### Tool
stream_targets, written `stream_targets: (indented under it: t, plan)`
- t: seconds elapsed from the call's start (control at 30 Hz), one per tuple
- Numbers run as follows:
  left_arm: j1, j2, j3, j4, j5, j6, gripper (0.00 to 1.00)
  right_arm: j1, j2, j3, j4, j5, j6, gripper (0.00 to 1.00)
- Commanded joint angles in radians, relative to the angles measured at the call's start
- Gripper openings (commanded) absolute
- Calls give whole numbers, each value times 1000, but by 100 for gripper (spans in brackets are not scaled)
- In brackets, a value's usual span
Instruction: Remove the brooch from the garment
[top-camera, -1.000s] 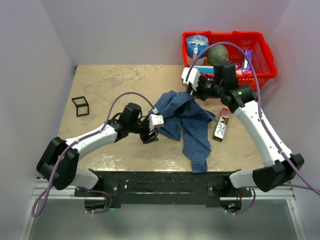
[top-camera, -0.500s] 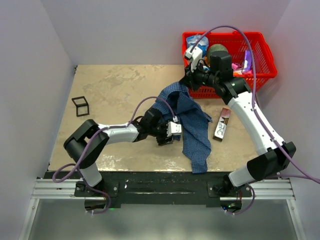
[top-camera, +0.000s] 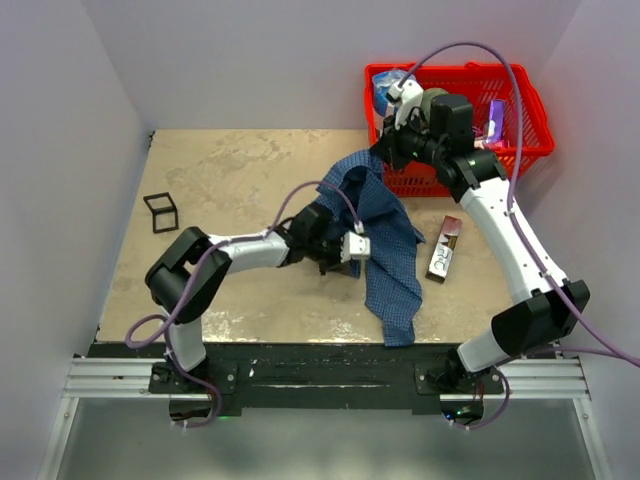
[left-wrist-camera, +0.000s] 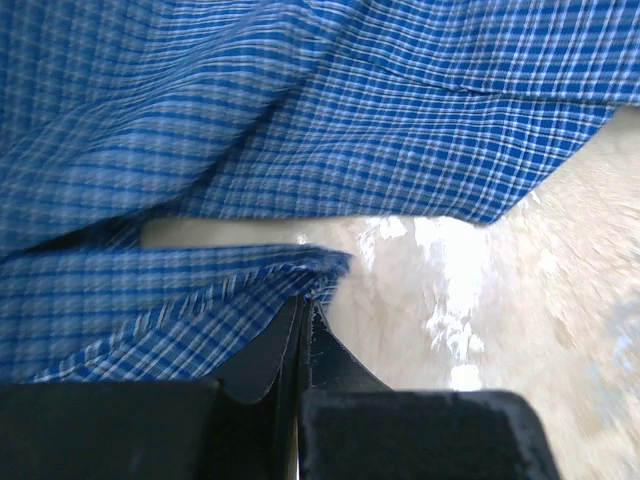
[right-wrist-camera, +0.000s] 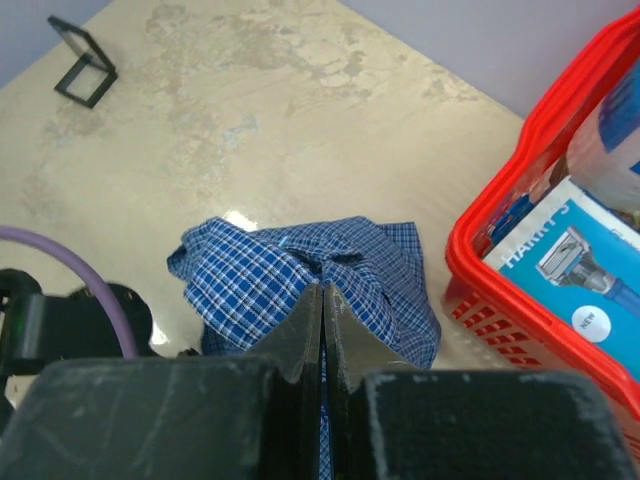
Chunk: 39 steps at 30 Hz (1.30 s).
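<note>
— Blue fine-checked cloth, soft and creased: is that the garment (top-camera: 392, 282)?
— Yes. It lies in loose folds on the mottled beige, stone-look table (top-camera: 230, 170). One end is drawn up into a peak by the right gripper (right-wrist-camera: 322, 296), whose black jaws are pressed together on the cloth. That peak is just beside the red lattice-walled plastic basket (top-camera: 522, 128).
— And the left gripper (left-wrist-camera: 303, 306)?
— Its jaws meet with no gap at the frayed hem of a lower fold. Whether any cloth is caught between them cannot be told.
— Where is the brooch?
— It cannot be made out in any view; only checked folds show.
— Other items?
— A small black square frame (top-camera: 160, 212) stands well apart to the left. A flat oblong carton (top-camera: 444, 248) lies just right of the garment.
— What differs from a second ago?
— The left arm has reached further right to the cloth's edge, and its jaws, then apart, are now together. The right gripper has risen toward the basket, lifting the peak higher.
</note>
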Motion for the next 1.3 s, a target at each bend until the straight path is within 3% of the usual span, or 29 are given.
stream_targets:
  t: [0.0, 0.13, 0.3, 0.4, 0.53, 0.57, 0.77, 0.87, 1.0, 1.1, 1.27]
  plan:
    - [183, -173, 140, -198, 165, -87, 0, -63, 24, 125, 104, 55, 77, 0]
    - [327, -447, 218, -225, 124, -101, 0, -159, 56, 222, 133, 74, 170, 0]
    - [493, -613, 320, -269, -37, -98, 0, -192, 67, 341, 142, 71, 218, 0]
    - [507, -707, 311, -233, -192, -52, 0, -197, 41, 397, 122, 86, 224, 0]
    - [507, -854, 269, -130, -408, -41, 0, -199, -83, 394, 168, 227, 167, 0]
    - [508, -873, 271, -108, -518, -38, 0, -202, -103, 389, 185, 259, 161, 0]
    - [587, -928, 416, -6, -741, 78, 0, -206, -134, 555, 177, 406, 154, 0]
    - [581, -939, 488, -5, -758, 153, 0, -206, -163, 587, 156, 416, 144, 0]
    - [564, -960, 499, -22, -827, 209, 0, -206, -218, 517, 125, 419, 160, 0]
    - [554, -1029, 376, -25, -842, 259, 0, -206, -286, 382, 93, 396, 176, 0]
    - [551, -1115, 135, -183, -844, 223, 0, -206, -390, 80, 23, 356, 219, 0]
